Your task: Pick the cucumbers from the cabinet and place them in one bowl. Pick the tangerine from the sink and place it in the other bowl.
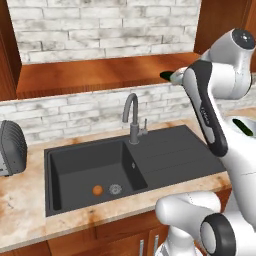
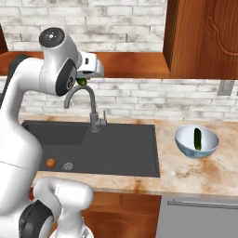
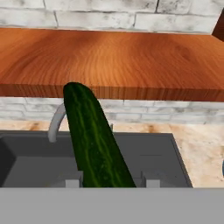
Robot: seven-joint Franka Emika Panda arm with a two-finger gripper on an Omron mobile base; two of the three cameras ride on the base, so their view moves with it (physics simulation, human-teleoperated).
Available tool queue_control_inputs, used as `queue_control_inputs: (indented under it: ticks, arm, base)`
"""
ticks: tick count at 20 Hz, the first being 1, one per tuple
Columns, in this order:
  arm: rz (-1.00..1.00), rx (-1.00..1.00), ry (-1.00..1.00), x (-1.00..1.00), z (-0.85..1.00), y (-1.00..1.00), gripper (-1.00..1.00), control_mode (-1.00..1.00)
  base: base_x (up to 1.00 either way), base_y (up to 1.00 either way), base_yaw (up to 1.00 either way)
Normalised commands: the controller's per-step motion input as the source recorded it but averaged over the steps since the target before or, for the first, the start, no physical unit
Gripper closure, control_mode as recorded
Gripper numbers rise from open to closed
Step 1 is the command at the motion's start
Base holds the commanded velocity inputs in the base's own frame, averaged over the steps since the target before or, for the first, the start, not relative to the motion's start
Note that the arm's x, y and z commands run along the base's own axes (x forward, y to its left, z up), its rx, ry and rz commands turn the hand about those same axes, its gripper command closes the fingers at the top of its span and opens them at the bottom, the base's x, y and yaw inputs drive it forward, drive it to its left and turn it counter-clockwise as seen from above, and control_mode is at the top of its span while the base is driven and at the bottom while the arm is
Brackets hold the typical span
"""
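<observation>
The light is bright and even all over, with no strong glare. Soft shadows sit inside the sink (image 1: 90,172) and under the wooden shelf (image 1: 100,75). The pictures look a bit soft and blocky. The cucumber (image 3: 94,140) shines a little.

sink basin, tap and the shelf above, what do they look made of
Sink: looks like matte charcoal composite or stone, with a flat, dull, even surface. Tap: grey metal with a brushed look and a soft sheen on its curve. Cabinet shelf: reddish-brown wood with visible grain lines and a slightly satin finish.
</observation>
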Motion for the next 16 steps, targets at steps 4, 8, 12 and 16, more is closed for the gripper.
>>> queue_control_inputs:
  ticks: [4,8,12,16]
  arm:
    - [0.0,0.0,0.08,-0.74,0.0,-0.07,1.0,-1.0]
    - [-0.01,-0.01,0.05,-0.73,-0.25,-0.01,1.0,-1.0]
    - [-0.12,-0.04,0.01,-0.49,-0.19,0.0,1.0,-1.0]
    - [-0.22,-0.02,0.01,-0.28,-0.11,0.0,1.0,-1.0]
  base:
    - [0.0,0.0,0.0]
    - [0.0,0.0,0.0]
    - [0.0,0.0,0.0]
    - [0.0,0.0,0.0]
